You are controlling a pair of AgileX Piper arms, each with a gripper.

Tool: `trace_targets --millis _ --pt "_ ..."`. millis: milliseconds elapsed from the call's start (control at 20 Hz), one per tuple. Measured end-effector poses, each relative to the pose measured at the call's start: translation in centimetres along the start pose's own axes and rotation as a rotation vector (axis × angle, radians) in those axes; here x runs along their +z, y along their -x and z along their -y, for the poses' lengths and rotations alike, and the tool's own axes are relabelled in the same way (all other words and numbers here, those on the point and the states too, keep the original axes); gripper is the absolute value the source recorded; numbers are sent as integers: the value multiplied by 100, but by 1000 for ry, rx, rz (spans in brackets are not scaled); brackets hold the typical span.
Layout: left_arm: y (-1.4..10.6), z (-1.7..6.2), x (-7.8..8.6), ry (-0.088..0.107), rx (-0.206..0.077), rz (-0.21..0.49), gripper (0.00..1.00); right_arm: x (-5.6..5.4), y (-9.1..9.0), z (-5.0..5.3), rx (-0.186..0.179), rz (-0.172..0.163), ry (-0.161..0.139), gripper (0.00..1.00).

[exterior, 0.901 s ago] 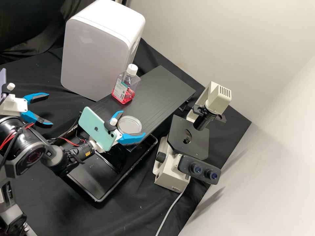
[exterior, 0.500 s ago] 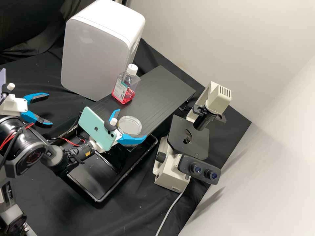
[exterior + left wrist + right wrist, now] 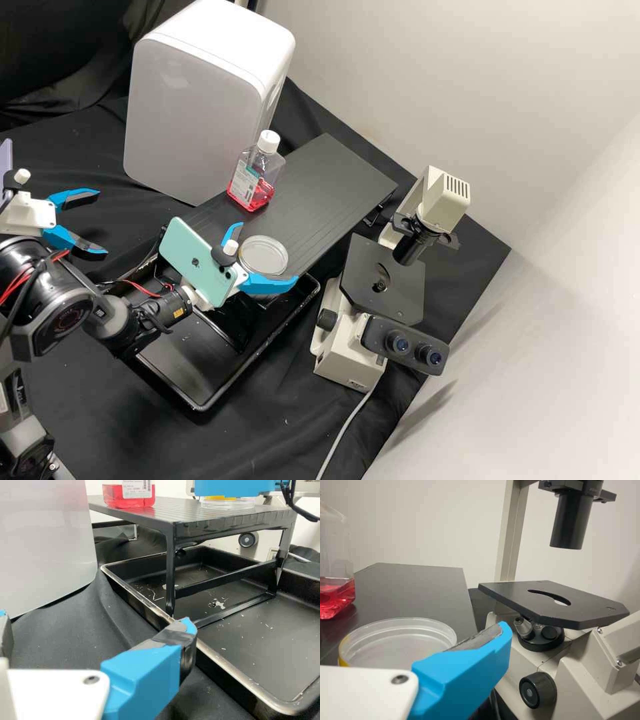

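Dish (image 3: 263,255) sat on rack (image 3: 333,190), between spread fingers of right claw (image 3: 267,253), not yet gripped. Claw edged slightly about it over last second, dish unmoved: likely still lining up. Left claw (image 3: 101,222) released, empty, well apart from dish.

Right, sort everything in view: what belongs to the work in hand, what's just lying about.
In hand: right gripper, at the petri dish; the black shelf the dish sits on.
Lying about: flask of red liquid, white box, microscope, black tray under the shelf, left gripper open off to the side.
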Motion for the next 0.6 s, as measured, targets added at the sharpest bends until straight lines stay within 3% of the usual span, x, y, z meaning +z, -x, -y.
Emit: trace_targets --millis 600 --pt "1 4 5 0 -1 0 100 49 -13 55 -20 19 3 100"
